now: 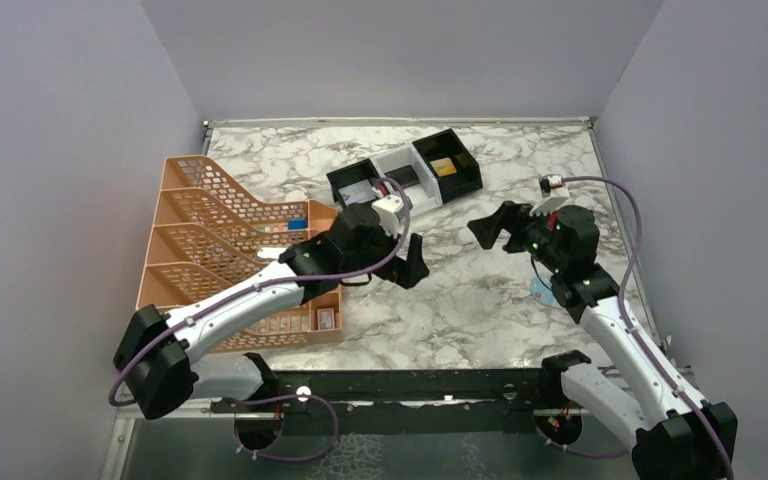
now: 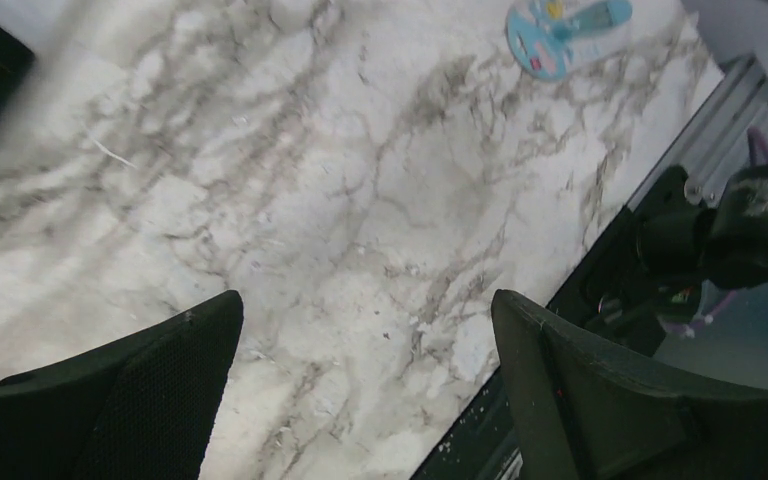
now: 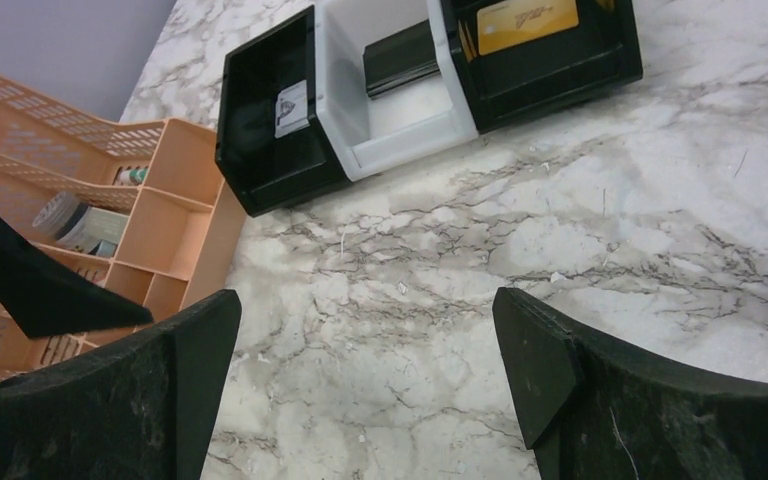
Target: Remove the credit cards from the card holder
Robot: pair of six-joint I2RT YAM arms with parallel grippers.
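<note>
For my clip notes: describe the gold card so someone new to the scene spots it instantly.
On the far middle of the marble table sits a three-compartment tray, black, white, black. The gold card lies in the black compartment at its right end. The other compartments hold a black card and a silvery-white card; only this one is gold.

Marble-look table [image 1: 460, 300] w/ plain grey walls [image 1: 60, 150] on 3 sides.

From here the marble table [image 1: 480, 300] looks evenly, softly lit from overhead, with only faint shadows under the left arm [image 1: 250, 295] and right arm [image 1: 610, 320]. My left wrist view is smeared with blur, worst away from the table's near edge. My right wrist view is crisp.
</note>
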